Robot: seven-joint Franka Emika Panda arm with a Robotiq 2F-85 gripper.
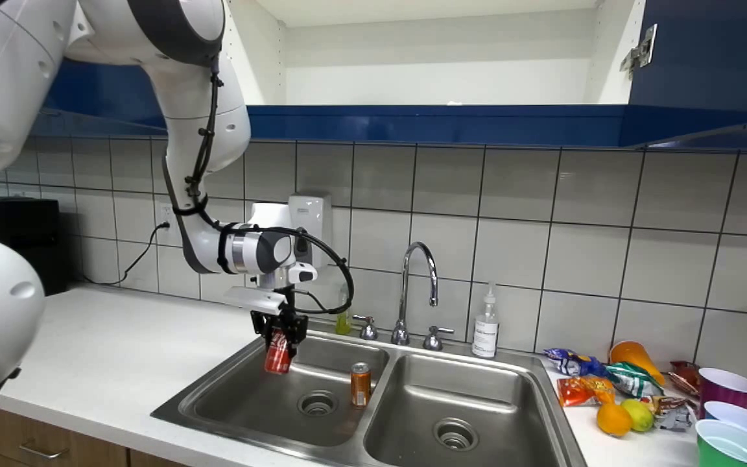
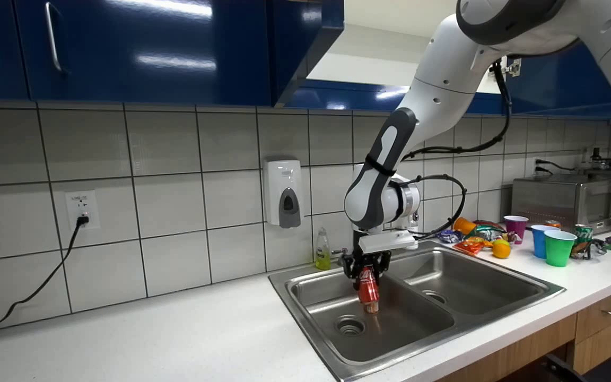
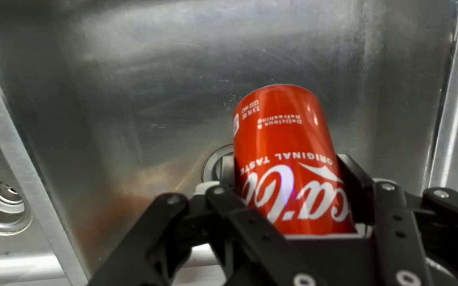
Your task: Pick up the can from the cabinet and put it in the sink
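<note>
Sink (image 1: 464, 395) beneath red can (image 3: 284, 139) between jaws, small print (image 3: 280, 121) wrist-view only.

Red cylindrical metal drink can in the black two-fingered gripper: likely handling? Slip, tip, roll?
The red can may slip if the black gripper loosens: its printed wall looks smooth and glossy. It hangs tilted, so it could tip if released that way. Being round, it would probably roll once on its side.

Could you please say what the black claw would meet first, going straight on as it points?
Probably the stainless-steel sink's basin floor, met by the red cylindrical can that the claw holds; depth is unclear.
</note>
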